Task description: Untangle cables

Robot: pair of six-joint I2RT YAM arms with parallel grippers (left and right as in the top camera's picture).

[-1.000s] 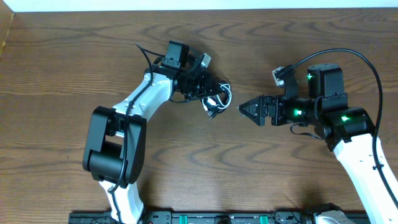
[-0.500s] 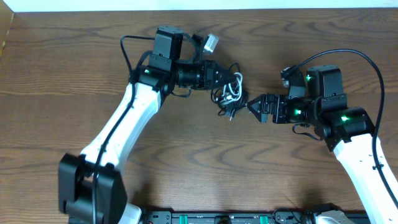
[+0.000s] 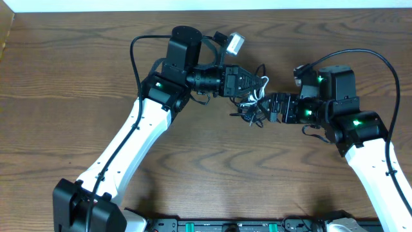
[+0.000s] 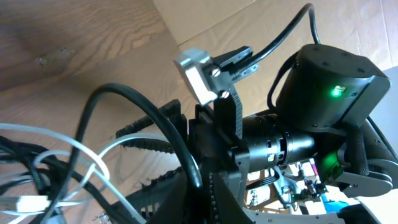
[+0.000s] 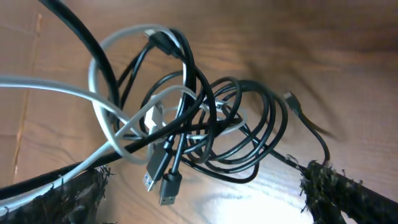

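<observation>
cables (image 3: 251, 111): black-and-white tangle, now shifted right to mid-table (image 3: 193, 161), between both grippers | left gripper (image 3: 257, 87): pinching the upper loops | right gripper (image 3: 266, 109): fingers (image 5: 68, 193) spread, now bracketing the tangle | judged: ready for a second grasp and pull-apart

The dark wood-grain tabletop (image 3: 58, 77) fills the overhead view. A white strip (image 3: 206, 4) runs along its far edge. A pale tan panel (image 3: 5, 32) shows at the far left corner.
</observation>
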